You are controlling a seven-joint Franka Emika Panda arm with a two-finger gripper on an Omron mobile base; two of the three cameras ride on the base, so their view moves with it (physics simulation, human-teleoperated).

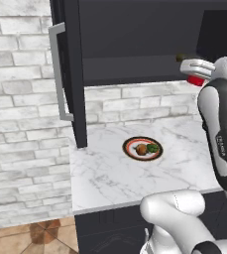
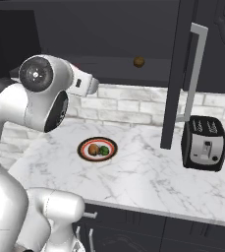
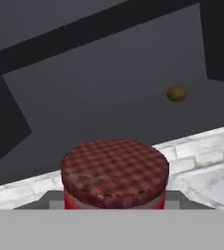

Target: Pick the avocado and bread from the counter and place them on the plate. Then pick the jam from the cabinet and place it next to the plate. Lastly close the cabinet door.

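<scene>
Judging from the worktop, the first stage looked finished: the bread (image 1: pixel 141 149) and the avocado (image 1: pixel 153 147) both lay on the plate (image 1: pixel 130 152), touching or nearly so, on the white marble worktop (image 1: pixel 105 173). Second stage was under way. The gripper (image 1: pixel 198 73) was up at the cabinet's (image 1: pixel 135 44) open front with the jaws closed narrow on the jam (image 3: pixel 114 173), the jar sitting between the fingertips in the hand view and showing red under the hand in the left base view. Left to do, by my reading: set the jam beside the plate, then shut the cabinet door (image 1: pixel 70 74), which stood open.

Count: one plate, one bread, one avocado, one jam jar, one toaster (image 2: pixel 204 142), and one dull brown ball (image 2: pixel 139 61) farther back on the cabinet shelf.
</scene>
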